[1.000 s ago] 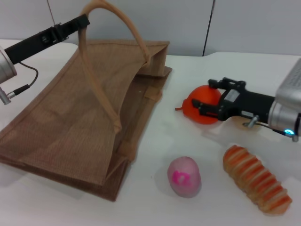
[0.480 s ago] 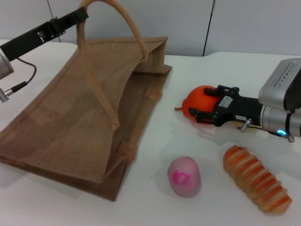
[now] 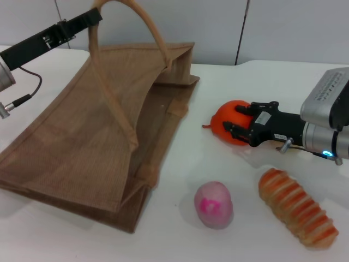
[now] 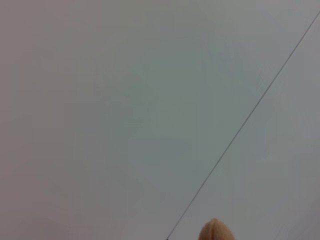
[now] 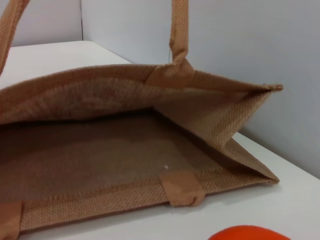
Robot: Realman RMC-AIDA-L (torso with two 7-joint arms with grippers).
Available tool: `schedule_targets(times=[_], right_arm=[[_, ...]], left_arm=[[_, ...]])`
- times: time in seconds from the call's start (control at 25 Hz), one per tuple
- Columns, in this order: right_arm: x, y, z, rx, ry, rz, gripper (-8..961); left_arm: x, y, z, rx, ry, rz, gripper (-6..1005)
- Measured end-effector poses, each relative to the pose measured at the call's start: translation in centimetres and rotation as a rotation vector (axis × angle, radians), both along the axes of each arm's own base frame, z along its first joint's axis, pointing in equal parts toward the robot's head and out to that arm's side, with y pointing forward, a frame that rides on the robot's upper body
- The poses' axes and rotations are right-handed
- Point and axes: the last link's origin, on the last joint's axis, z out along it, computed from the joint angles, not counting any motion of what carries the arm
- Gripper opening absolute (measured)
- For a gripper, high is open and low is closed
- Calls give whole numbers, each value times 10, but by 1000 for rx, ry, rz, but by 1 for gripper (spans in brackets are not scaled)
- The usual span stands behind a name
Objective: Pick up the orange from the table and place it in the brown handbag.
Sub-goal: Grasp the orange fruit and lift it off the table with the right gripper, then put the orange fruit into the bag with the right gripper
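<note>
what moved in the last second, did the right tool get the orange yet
The right tool moved down and its fingers are closing around the orange, which shifted slightly; it is not yet gripped or lifted. The left tool raised the handle slightly, holding the handbag mouth open. The pink ball and striped oblong stayed put.
</note>
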Motion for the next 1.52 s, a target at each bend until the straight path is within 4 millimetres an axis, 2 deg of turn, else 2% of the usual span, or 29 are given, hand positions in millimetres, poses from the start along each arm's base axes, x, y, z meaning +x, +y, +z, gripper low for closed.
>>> schedule_targets(times=[0.12,0.4,0.68,1.12,1.24,1.32,1.52], right_arm=[[2,1,1,7,-3,-8,479],[6,4,-1,30,-37,-33,398],[2,0,-3,23,-21,6,326],[-25,-18,1,-55,141,181,233],[-33,-17,-1,-69,149,207,211],[-39,-16,-3,-76,146,229,163],[-56,-15,-11,-98,152,281,144]], left_arm=[[0,0,0,0,0,0,124],[0,0,0,2,1,0,123],[0,0,0,3,2,-1,123],[8,-3,0,-14,-18,-49,123],[14,-3,-2,-23,-43,-74,123],[20,-3,-4,-31,-62,-100,123],[35,3,-11,-59,-78,-140,122]])
